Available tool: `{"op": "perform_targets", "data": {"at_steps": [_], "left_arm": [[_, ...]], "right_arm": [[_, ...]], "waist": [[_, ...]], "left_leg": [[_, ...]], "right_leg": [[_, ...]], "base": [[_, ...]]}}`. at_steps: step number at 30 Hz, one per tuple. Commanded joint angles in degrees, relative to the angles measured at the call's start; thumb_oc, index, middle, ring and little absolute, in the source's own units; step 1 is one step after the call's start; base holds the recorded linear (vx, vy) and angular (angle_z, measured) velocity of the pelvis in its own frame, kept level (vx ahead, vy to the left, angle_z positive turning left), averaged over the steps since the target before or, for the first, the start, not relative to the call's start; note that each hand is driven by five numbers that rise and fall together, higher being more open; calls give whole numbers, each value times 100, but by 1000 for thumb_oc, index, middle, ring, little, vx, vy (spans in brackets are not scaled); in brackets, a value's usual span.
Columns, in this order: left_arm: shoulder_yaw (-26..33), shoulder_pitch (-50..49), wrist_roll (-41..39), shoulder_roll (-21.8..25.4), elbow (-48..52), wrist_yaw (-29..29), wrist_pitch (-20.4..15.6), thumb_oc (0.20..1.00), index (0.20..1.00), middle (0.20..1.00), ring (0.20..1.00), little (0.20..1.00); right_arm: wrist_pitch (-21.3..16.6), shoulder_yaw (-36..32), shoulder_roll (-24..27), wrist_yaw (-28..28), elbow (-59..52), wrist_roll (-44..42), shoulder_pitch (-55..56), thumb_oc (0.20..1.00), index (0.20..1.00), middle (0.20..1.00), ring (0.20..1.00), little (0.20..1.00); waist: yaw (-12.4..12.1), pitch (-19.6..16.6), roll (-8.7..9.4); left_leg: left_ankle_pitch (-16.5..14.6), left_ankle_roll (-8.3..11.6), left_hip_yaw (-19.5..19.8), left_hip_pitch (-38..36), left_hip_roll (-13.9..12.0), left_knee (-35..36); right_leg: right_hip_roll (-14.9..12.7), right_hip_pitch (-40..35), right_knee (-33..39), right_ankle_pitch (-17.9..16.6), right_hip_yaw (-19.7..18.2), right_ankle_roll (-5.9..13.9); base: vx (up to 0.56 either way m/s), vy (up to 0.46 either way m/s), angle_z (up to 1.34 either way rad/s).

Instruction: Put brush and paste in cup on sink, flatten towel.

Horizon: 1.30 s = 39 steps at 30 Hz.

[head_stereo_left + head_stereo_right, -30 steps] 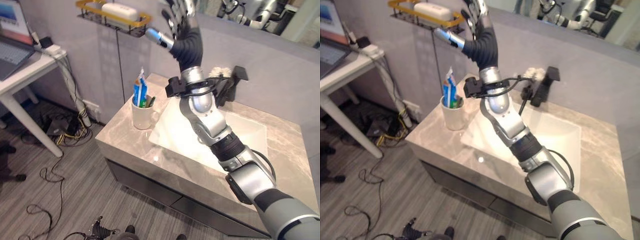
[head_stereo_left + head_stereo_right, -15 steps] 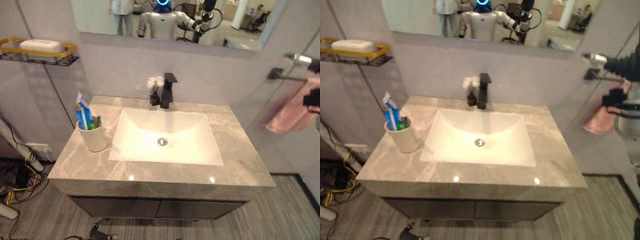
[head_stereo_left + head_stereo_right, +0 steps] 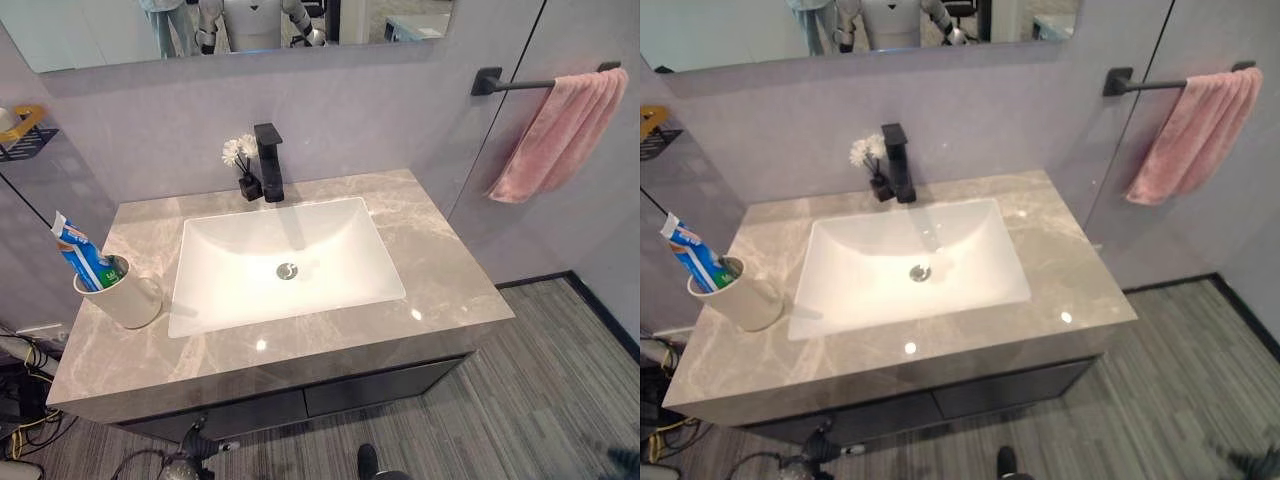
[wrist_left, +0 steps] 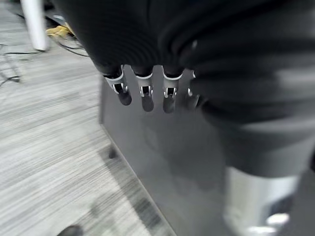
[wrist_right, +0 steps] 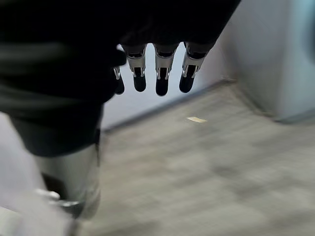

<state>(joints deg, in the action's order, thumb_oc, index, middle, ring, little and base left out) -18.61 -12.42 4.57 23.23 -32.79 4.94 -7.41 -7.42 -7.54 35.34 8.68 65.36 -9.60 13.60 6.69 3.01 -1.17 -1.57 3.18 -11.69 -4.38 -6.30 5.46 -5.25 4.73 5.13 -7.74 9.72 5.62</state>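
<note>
A cream cup (image 3: 118, 297) stands on the grey stone counter (image 3: 440, 270), left of the basin. A blue and white toothpaste tube (image 3: 80, 252) and a green brush (image 3: 112, 270) stick up out of it. A pink towel (image 3: 560, 130) hangs bunched over the right end of a black bar (image 3: 510, 84) on the right wall. My left hand (image 4: 146, 98) hangs low in front of the dark cabinet with relaxed fingers, holding nothing. My right hand (image 5: 161, 83) hangs over the floor near a wall, fingers straight, nothing in it.
The white basin (image 3: 285, 260) is sunk in the middle of the counter, with a black faucet (image 3: 268, 162) and a small vase of white flowers (image 3: 238, 155) behind it. A wire wall shelf (image 3: 20, 135) sits at the far left. Cables (image 3: 20, 420) lie on the floor below it.
The head views have swung from the left end of the counter round to the right. My right arm, raised by the wall shelf and then by the towel, has dropped to the bottom right corner of the eye views.
</note>
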Motion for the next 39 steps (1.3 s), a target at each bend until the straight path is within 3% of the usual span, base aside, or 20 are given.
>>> {"op": "perform_targets", "data": {"at_steps": [1, 2, 3, 5, 7, 11, 14, 15, 16, 17, 21, 25, 34, 39], "left_arm": [[359, 69, -176, 233, -32, -576, -194, 1000, 1000, 1000, 1000, 1000], [685, -445, -1265, 380, 904, -1126, -20, 1000, 1000, 1000, 1000, 1000], [732, -562, -1391, 450, 1240, -1233, -31, 1000, 1000, 1000, 1000, 1000], [753, -937, -1740, 1045, 2653, -1634, -13, 1000, 1000, 1000, 1000, 1000], [728, -955, -1892, 1483, 3512, -1830, -79, 1000, 1000, 1000, 1000, 1000], [1151, -905, -2697, 1890, 5126, -1700, -285, 1000, 1000, 1000, 1000, 1000], [1990, -990, -3755, 2137, 5982, -1437, -579, 1000, 1000, 1000, 1000, 1000], [2323, -997, -3960, 2129, 6070, -1276, -691, 448, 448, 448, 448, 448], [2423, -891, -4025, 2144, 6013, -1182, -749, 316, 316, 316, 316, 316], [2878, -996, -4254, 2065, 5968, -1130, -884, 200, 200, 200, 200, 200], [3045, -964, -4300, 1862, 5273, -960, -919, 200, 200, 200, 200, 200], [2885, -941, -4703, 1789, 4305, -1022, -730, 200, 200, 200, 200, 200], [2735, -804, -4670, 1712, 3741, -1037, -625, 200, 200, 200, 200, 200], [2661, -716, -4660, 1947, 3610, -1043, -554, 200, 200, 200, 200, 200]], "right_arm": [[-128, 46, 131, -435, -106, 7, -663, 1000, 1000, 1000, 1000, 1000], [-33, 714, -367, -916, -14, 295, -659, 1000, 1000, 1000, 1000, 1000], [-24, 942, -498, -1046, -161, 400, -609, 1000, 1000, 1000, 1000, 1000], [-185, 1357, -821, -1287, -1357, 200, -343, 1000, 1000, 1000, 1000, 1000], [-284, 1580, -1029, -1221, -1664, 58, -437, 1000, 1000, 1000, 1000, 1000], [-392, 2022, -1366, -1139, -1997, -38, -543, 1000, 1000, 1000, 1000, 1000], [-453, 2146, -1364, -969, -1995, 167, -471, 1000, 1000, 1000, 1000, 1000], [-459, 2135, -1378, -916, -1958, 192, -441, 1000, 1000, 1000, 1000, 1000], [-468, 2133, -1376, -898, -1949, 192, -433, 1000, 1000, 1000, 1000, 1000], [-478, 2001, -1364, -855, -1934, 232, -303, 1000, 1000, 1000, 1000, 1000], [-454, 1845, -1392, -749, -1813, 310, -285, 1000, 1000, 1000, 1000, 1000], [-415, 1773, -1409, -694, -1880, 260, -363, 1000, 1000, 1000, 1000, 1000], [-366, 1825, -1268, -723, -1999, 494, -324, 1000, 1000, 1000, 1000, 1000], [-339, 1812, -1218, -662, -1981, 578, -346, 1000, 1000, 1000, 1000, 1000]], "waist": [[-169, -36, 224], [-243, 3, 88], [-252, 1, 58], [-237, -14, -3], [-250, -33, -31], [-306, -51, -25], [-426, -19, 2], [-474, -3, 13], [-504, 0, 17], [-574, 15, 41], [-613, 49, 48], [-593, 147, -86], [-508, 213, -147], [-421, 250, -170]], "left_leg": [[427, 72, 326, 280, 25, -46], [468, 97, 378, 303, 19, -46], [508, 106, 398, 356, 16, -46], [563, 152, 459, 443, -9, -46], [564, 166, 498, 455, -7, -46], [541, 175, 569, 430, 3, -46], [571, 193, 723, 458, 8, -46], [590, 200, 793, 485, 23, -46], [602, 203, 818, 496, 31, -46], [605, 205, 880, 508, 54, -46], [574, 182, 878, 501, 85, -46], [583, 157, 769, 583, 122, -46], [507, 97, 631, 589, 168, -46], [492, 86, 546, 632, 197, -46]], "right_leg": [[-306, -745, -108, 212, 91, 317], [-285, -789, -40, 213, 163, 306], [-279, -762, -18, 205, 178, 295], [-257, -743, -13, 237, 223, 276], [-255, -760, -13, 249, 245, 272], [-250, -821, -57, 289, 331, 243], [-236, -850, -147, 349, 469, 212], [-231, -867, -155, 363, 546, 204], [-232, -876, -153, 362, 581, 201], [-238, -923, -136, 374, 673, 213], [-284, -942, -109, 360, 686, 244], [-351, -803, -55, 281, 562, 305], [-410, -672, -111, 293, 395, 336], [-428, -562, -134, 264, 302, 363]], "base": [[-24, -44, 23], [-33, -42, 20], [-45, -65, 31], [-23, -59, 43], [10, -39, 19], [22, -30, 7], [4, -29, 22], [2, -19, 41], [33, -10, 50], [46, 4, 50], [35, 18, 6], [38, 56, -5], [45, 26, -10], [34, 21, -10]]}}
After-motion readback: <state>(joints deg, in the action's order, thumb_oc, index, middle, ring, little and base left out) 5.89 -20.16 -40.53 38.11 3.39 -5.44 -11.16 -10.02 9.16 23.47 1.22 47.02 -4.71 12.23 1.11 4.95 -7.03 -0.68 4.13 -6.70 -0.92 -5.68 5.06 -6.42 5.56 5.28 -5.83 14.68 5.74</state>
